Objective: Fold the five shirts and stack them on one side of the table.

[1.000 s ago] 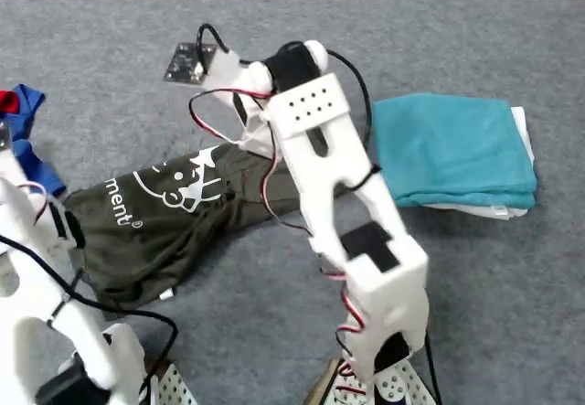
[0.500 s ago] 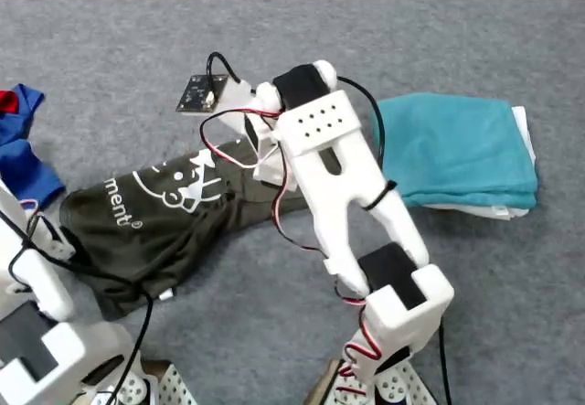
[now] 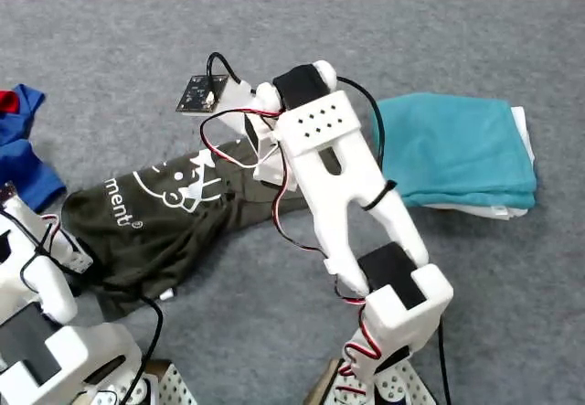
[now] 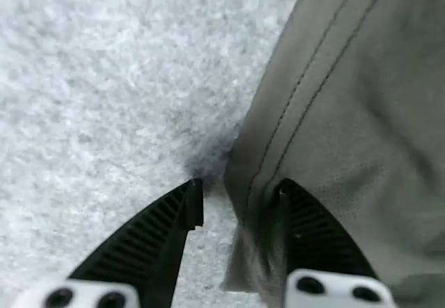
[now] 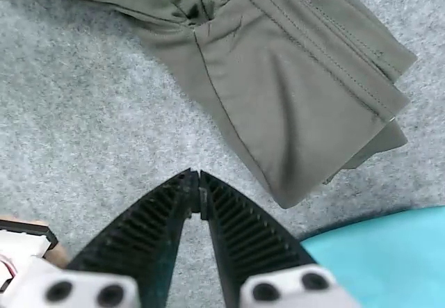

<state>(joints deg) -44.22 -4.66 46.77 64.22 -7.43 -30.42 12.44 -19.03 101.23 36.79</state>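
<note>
Left end effector [image 4: 239,186] shifted, parted astride olive shirt [image 4: 348,113] on grey carpet [image 4: 104,78]; right end effector [image 5: 199,177] closed, empty.

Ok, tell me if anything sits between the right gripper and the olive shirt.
Nothing visible does. Only bare grey table cover lies between the shut right gripper and the olive shirt, at its nearest folded edge.

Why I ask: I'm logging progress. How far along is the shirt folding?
Done: a folded teal shirt lies on a white shirt at one side of the table. In hand: the olive shirt lies rumpled mid-table; the left gripper is open around its hem, the right gripper shut beside it. Left: folding it and the rumpled blue shirt at the opposite edge.
</note>
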